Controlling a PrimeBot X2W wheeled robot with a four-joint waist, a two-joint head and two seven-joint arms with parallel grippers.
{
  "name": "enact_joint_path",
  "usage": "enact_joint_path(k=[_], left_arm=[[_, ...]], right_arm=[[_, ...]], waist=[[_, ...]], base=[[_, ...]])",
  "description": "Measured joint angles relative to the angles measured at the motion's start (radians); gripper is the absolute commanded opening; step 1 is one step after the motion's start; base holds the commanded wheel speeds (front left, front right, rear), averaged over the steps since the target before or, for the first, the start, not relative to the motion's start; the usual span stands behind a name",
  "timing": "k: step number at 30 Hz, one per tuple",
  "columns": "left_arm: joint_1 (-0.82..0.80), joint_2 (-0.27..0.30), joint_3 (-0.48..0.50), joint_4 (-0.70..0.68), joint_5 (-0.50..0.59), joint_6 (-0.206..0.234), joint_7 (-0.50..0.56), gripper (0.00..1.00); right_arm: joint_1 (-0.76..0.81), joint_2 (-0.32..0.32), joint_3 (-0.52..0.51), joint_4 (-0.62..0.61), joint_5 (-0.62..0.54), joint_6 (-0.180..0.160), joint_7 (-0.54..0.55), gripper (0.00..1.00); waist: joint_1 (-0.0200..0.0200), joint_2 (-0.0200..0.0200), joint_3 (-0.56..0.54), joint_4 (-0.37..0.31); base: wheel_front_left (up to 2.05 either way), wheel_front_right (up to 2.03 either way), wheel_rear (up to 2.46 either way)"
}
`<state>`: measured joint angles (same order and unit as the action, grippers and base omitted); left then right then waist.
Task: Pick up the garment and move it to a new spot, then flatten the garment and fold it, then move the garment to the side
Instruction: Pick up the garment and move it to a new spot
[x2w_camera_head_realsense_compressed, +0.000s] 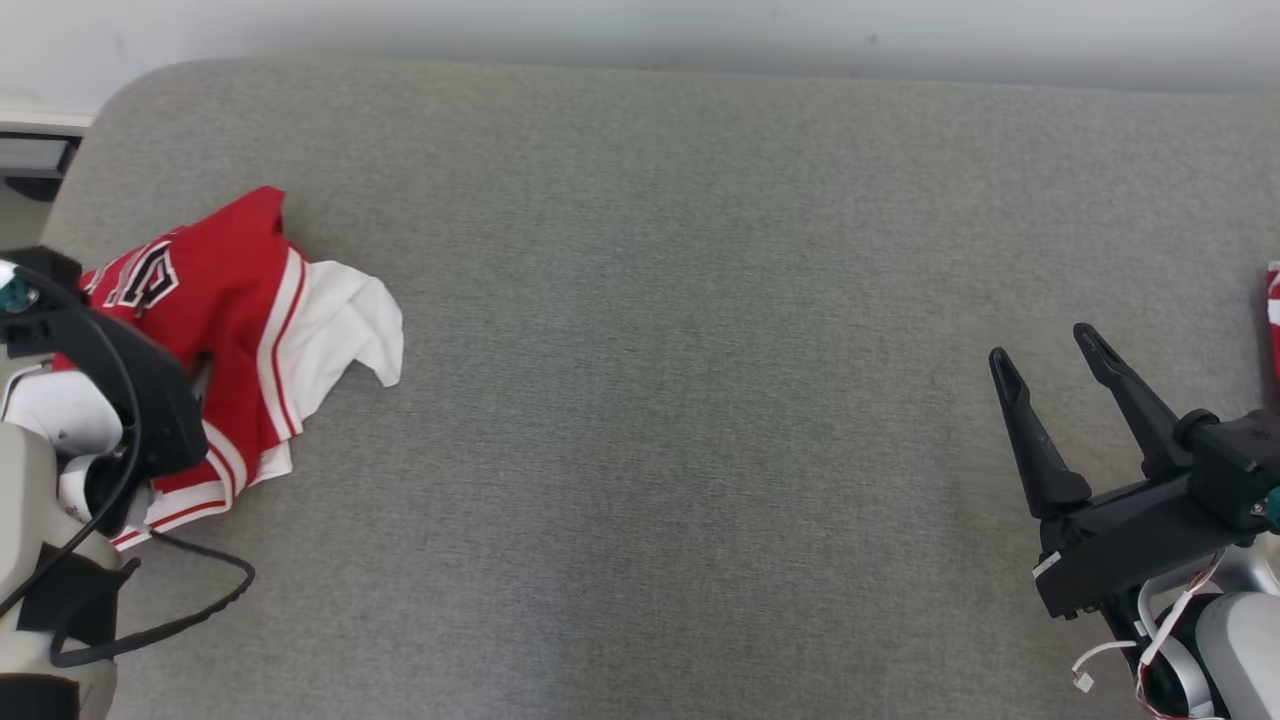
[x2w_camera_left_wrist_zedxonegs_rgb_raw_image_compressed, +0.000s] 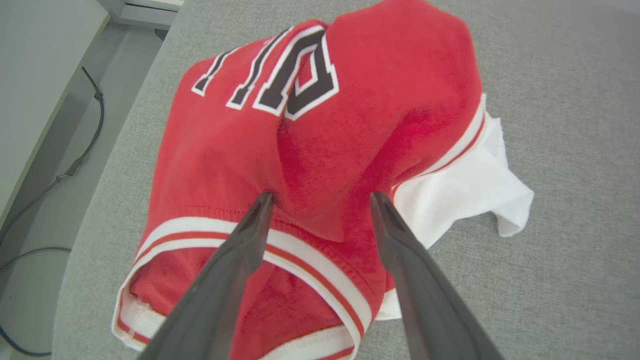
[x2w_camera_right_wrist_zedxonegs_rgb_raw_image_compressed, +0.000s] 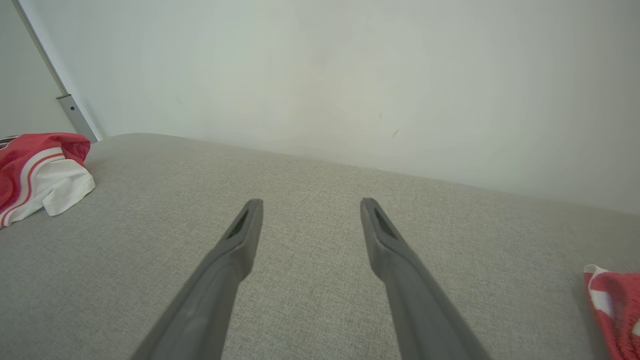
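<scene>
A grey padded surface (x2w_camera_head_realsense_compressed: 640, 400) is bounded by a white wall (x2w_camera_right_wrist_zedxonegs_rgb_raw_image_compressed: 320, 75). At its left end a crumpled red-and-white garment (x2w_camera_head_realsense_compressed: 250, 300) is shown beneath the left gripper (x2w_camera_left_wrist_zedxonegs_rgb_raw_image_compressed: 322, 197), fingers spread wide, nothing clamped. At right, the right gripper (x2w_camera_head_realsense_compressed: 1045, 348) is held apart and empty.
</scene>
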<state>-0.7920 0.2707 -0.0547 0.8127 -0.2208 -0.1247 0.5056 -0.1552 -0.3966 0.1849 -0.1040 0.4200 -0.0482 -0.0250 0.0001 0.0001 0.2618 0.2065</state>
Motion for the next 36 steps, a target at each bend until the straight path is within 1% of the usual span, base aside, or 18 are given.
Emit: enact_joint_path(k=[4,9,12,13,14,15,18,22,25,29,32,35,36], left_arm=[[-0.006,0.002,0.0,0.052,-0.009,0.0,0.03,1.0],[-0.013,-0.002,0.0,0.092,-0.01,0.0,0.04,1.0],[-0.013,-0.003,-0.023,0.112,-0.008,0.0,0.04,1.0],[-0.013,-0.004,-0.025,0.117,-0.007,0.0,0.042,0.8],[-0.015,-0.006,-0.031,0.124,-0.007,0.0,0.048,0.09],[-0.019,-0.007,-0.04,0.13,-0.007,0.0,0.049,0.0],[-0.045,-0.023,-0.066,0.137,-0.006,0.0,0.048,0.0],[-0.062,-0.019,-0.108,0.136,-0.005,0.0,0.033,0.0],[-0.097,-0.046,-0.137,0.109,-0.054,0.0,-0.007,0.0],[-0.103,-0.081,-0.217,0.068,-0.071,-0.001,-0.038,0.0],[-0.101,-0.077,-0.285,0.029,-0.082,-0.007,-0.068,0.0],[-0.097,-0.081,-0.344,-0.019,-0.119,-0.007,-0.086,0.0],[-0.097,-0.081,-0.344,-0.019,-0.119,-0.007,-0.086,0.0]], right_arm=[[-0.002,-0.005,-0.003,-0.004,0.0,0.0,0.008,1.0],[0.001,-0.011,-0.006,-0.023,0.0,0.0,0.009,1.0],[0.001,-0.014,-0.007,-0.029,-0.003,0.0,0.017,1.0],[0.001,-0.014,-0.007,-0.029,-0.006,0.0,0.017,1.0],[0.001,-0.014,-0.008,-0.029,-0.007,-0.001,0.017,1.0],[0.001,-0.014,-0.007,-0.028,-0.007,-0.001,0.017,1.0],[0.001,-0.015,-0.009,-0.026,-0.007,-0.002,0.017,1.0],[-0.005,-0.01,-0.004,-0.012,-0.007,-0.002,0.017,1.0],[-0.019,0.004,0.002,0.011,-0.007,-0.002,0.014,1.0],[-0.019,0.026,0.008,0.041,0.001,-0.002,0.004,1.0],[-0.02,0.046,0.013,0.062,0.006,-0.002,-0.011,1.0],[-0.021,0.06,0.015,0.079,0.013,-0.002,-0.02,1.0],[-0.021,0.06,0.015,0.079,0.013,-0.002,-0.02,1.0]], waist=[[-0.0001,0.0,0.015,-0.019],[-0.0001,-0.0001,0.034,-0.031],[-0.0001,0.0,0.048,-0.033],[-0.0001,0.0,0.053,-0.033],[-0.0001,-0.0001,0.057,-0.033],[-0.0001,0.0,0.06,-0.032],[-0.0001,0.0,0.063,-0.025],[-0.0001,0.0,0.055,-0.018],[-0.0001,-0.0001,0.04,-0.014],[-0.0001,0.0,0.017,-0.014],[-0.0002,-0.0001,-0.003,-0.019],[-0.0002,-0.0001,-0.022,-0.033],[-0.0002,-0.0001,-0.022,-0.033]], base=[[0.0,0.0,0.0],[0.0,0.0,0.0],[0.0,0.0,0.0],[0.0,0.0,0.0],[0.0,0.0,0.0],[0.0,0.0,0.0],[0.0,0.0,0.0],[0.0,0.0,0.0],[0.0,0.0,0.0],[0.0,0.0,0.0],[0.0,0.0,0.0],[0.0,0.0,0.0],[0.0,0.0,0.0]])
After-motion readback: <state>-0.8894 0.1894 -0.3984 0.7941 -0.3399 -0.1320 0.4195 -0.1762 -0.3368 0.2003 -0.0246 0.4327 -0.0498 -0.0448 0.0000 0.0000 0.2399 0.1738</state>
